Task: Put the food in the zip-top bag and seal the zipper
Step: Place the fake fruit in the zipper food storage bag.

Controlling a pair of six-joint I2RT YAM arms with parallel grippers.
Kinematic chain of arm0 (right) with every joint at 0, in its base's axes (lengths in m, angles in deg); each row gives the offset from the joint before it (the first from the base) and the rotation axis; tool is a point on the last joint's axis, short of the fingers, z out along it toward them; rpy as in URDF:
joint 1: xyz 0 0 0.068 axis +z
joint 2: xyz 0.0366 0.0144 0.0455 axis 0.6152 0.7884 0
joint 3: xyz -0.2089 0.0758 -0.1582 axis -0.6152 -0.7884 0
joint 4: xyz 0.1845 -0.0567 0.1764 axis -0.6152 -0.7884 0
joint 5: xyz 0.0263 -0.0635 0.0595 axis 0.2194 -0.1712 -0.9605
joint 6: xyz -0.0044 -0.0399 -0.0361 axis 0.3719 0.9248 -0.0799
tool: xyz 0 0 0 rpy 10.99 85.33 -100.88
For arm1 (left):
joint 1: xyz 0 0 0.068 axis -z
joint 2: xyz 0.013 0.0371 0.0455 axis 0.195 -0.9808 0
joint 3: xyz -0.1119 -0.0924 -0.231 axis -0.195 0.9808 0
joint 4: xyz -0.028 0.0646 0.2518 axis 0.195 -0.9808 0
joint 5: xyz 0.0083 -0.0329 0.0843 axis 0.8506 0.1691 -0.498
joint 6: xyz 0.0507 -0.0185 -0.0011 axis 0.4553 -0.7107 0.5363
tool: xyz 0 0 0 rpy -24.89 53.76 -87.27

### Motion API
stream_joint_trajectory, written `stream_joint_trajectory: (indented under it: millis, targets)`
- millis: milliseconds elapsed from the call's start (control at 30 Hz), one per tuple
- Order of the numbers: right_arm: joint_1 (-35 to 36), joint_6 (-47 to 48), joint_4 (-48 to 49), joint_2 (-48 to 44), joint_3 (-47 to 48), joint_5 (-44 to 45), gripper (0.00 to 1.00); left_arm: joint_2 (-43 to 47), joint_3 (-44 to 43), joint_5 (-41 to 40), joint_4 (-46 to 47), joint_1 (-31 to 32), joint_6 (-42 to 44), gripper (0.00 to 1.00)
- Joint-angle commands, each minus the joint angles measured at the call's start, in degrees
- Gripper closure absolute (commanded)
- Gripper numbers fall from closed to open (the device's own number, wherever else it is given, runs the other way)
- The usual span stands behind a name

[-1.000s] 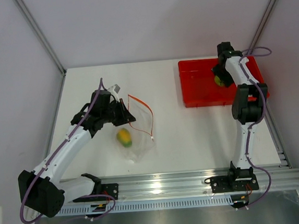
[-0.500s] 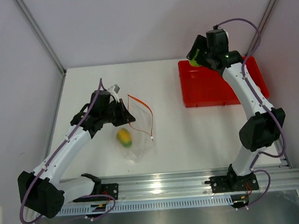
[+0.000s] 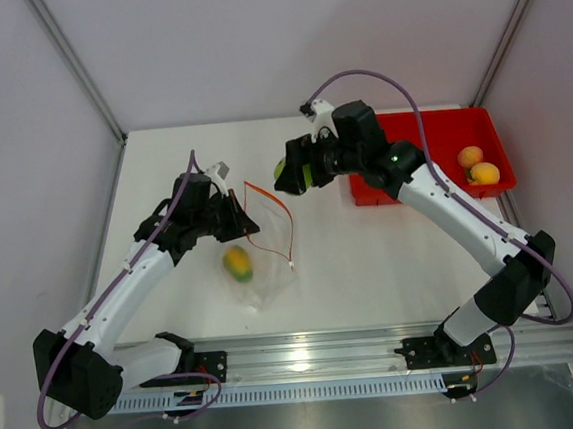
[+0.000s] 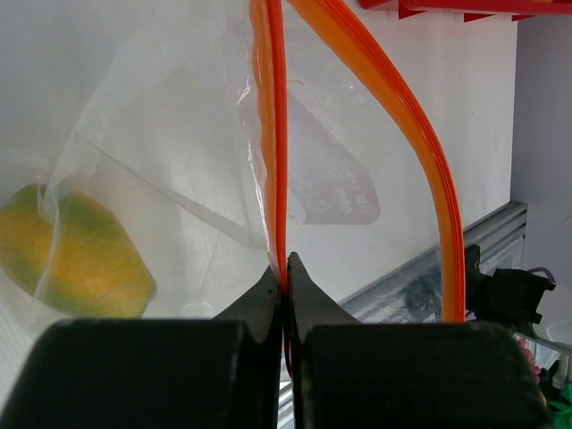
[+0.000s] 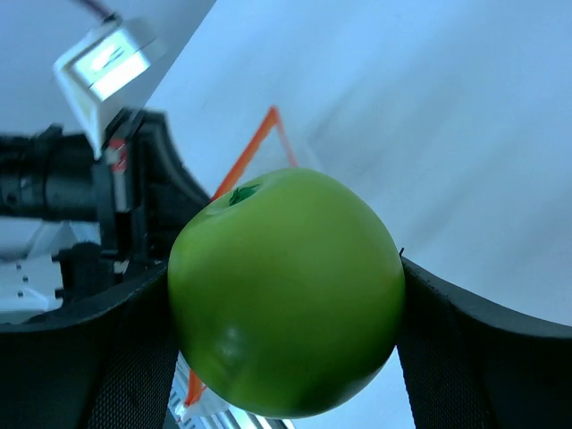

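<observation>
Roughly, mango lengthwise near-to-far

Brightly, evenly lit from above, with faint soft shadows on the white bench. Blurred background behind the sharp green apple; mild glare on its skin.

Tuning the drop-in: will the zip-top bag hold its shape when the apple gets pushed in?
Probably not. The zip-top bag film lies creased and slumped around the mango, so it looks floppy. Only one zipper lip is pinched in the left gripper; the free lip bows out unsupported and may fold under the green apple.
</observation>
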Motion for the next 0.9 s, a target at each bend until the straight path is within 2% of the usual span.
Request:
stream_joint_trajectory:
  millis: [0,133,467,500,633,667,733,867]
  targets:
    - [4.6,6.1,2.2,-4.2,-2.2,-1.9,1.00,1.6,-0.5,1.3,-0.2,0.2,-0.1,0.99]
    - [7.5,7.2,5.1,-5.4,-6.1,-2.4,1.00,2.1,-0.8,1.3,-0.6,0.2,0.1,0.99]
    - [12.5,9.0,3.2,-0.5,-4.9,-0.8,0.82,2.7,-2.0,1.6,-1.5,0.2,0.2,0.99]
    - [12.7,9.1,3.0,-0.2,-4.7,-0.7,0.76,2.7,-2.0,1.6,-1.5,0.2,0.2,0.99]
    - [13.1,9.6,1.5,1.1,-3.2,0.0,0.64,2.6,-2.0,1.8,-1.2,0.2,0.1,0.99]
    - [13.2,9.7,1.4,1.3,-2.9,0.4,0.56,2.7,-1.8,1.8,-1.3,0.2,0.1,0.99]
    - [13.2,9.7,1.2,1.5,-2.7,0.8,0.52,2.8,-1.8,1.8,-1.3,0.2,0.0,1.00]
    - [13.3,9.7,1.0,2.0,-2.2,1.6,0.31,3.0,-1.8,1.9,-1.3,0.3,0.0,1.00]
